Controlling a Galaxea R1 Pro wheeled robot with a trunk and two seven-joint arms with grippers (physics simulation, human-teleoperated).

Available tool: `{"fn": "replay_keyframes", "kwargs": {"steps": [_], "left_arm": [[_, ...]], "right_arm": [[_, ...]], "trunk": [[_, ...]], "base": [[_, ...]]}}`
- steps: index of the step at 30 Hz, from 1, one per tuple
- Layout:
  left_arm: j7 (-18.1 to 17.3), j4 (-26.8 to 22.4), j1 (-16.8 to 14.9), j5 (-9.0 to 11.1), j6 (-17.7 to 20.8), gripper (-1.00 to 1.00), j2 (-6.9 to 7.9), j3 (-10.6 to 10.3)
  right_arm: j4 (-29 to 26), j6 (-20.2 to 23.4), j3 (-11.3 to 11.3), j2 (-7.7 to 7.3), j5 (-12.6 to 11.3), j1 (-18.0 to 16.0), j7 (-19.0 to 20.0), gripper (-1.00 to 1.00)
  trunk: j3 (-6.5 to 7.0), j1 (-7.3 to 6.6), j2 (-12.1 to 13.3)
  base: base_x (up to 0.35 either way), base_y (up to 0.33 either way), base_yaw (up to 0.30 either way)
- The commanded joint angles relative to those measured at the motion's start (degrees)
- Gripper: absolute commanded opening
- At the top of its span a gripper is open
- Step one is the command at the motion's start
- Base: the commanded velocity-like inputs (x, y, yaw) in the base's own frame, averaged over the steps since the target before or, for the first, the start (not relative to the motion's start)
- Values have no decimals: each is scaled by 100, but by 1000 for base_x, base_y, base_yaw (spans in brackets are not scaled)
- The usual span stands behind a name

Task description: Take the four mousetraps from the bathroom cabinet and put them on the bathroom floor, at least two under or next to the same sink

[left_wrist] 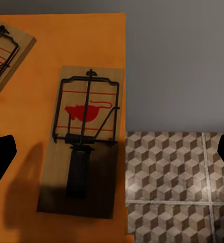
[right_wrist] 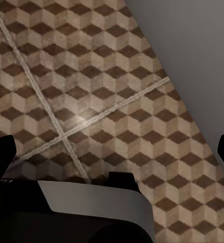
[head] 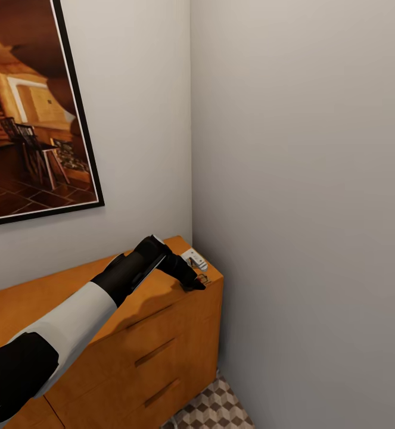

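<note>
The orange-brown cabinet [head: 149,333] stands in a corner, and my left arm reaches over its right end. My left gripper [head: 191,280] hovers there, open and holding nothing. In the left wrist view a mousetrap [left_wrist: 84,142] lies flat on the cabinet top [left_wrist: 51,40], right at the front edge. My left gripper [left_wrist: 112,157] has its fingers spread to either side above it. A second mousetrap [left_wrist: 3,55] lies further in. The head view shows a mousetrap [head: 195,258] just beyond the gripper. My right gripper [right_wrist: 114,152] is open over the cube-patterned bathroom floor [right_wrist: 91,76].
A grey wall [head: 304,179] runs close along the cabinet's right end. A framed picture [head: 30,113] hangs on the wall behind the cabinet. Drawer handles [head: 155,353] face me.
</note>
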Motion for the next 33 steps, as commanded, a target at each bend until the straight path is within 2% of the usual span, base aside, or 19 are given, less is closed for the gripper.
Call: {"fn": "replay_keyframes", "kwargs": {"steps": [1, 21, 33], "left_arm": [[-27, -3, -5, -21, 30, 100, 0, 0], [-18, 8, -5, -30, 34, 100, 8, -1], [-18, 10, -5, -31, 34, 100, 87, -1]], "right_arm": [[5, -12, 16, 1, 39, -4, -40, 100], [5, -14, 14, 1, 39, 0, -40, 100], [5, -12, 13, 1, 39, -2, -40, 100]], "trunk": [[-10, 0, -3], [-80, 0, -3], [-123, 0, -3]], "base": [[0, 0, 0], [0, 0, 0], [0, 0, 0]]}}
